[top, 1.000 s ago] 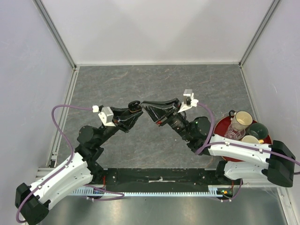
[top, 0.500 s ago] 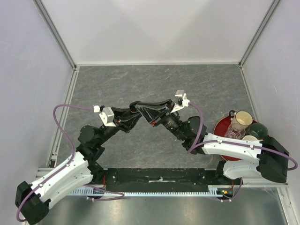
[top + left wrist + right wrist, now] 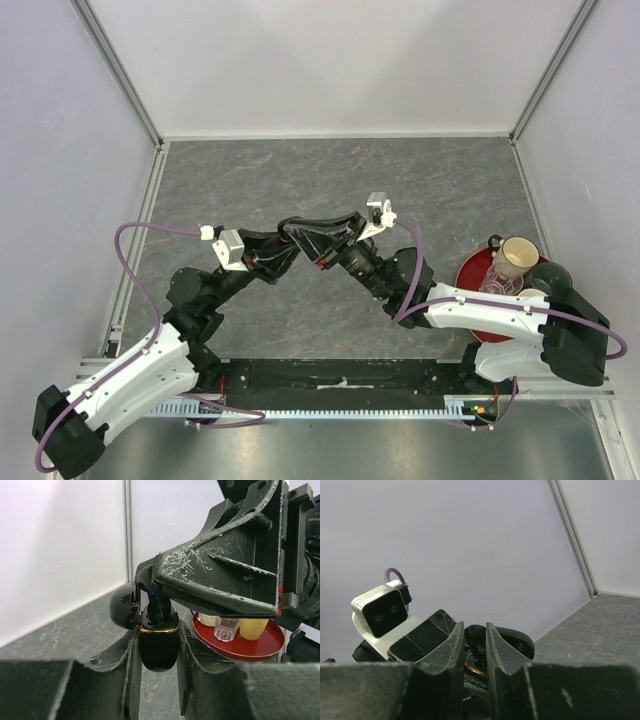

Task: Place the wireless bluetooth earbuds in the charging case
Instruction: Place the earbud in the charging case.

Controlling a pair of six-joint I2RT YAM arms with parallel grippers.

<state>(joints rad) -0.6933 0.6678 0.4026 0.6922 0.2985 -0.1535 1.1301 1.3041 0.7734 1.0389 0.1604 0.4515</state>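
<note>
Right gripper (image 3: 149, 586) pinches black earbud (image 3: 159, 611) at mouth of case (image 3: 159, 652) clamped in left gripper (image 3: 157, 639); push crooked and you jam or drop it.

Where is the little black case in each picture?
Top external: charging case mid-picture, where left pincer and right pincer meet.
Left wrist: centre, clamped in the left pincer, lid open.
Right wrist: bottom centre, peeking between the fingers.
Shared landmark: the right pincer's tips at the case's opening.
</note>
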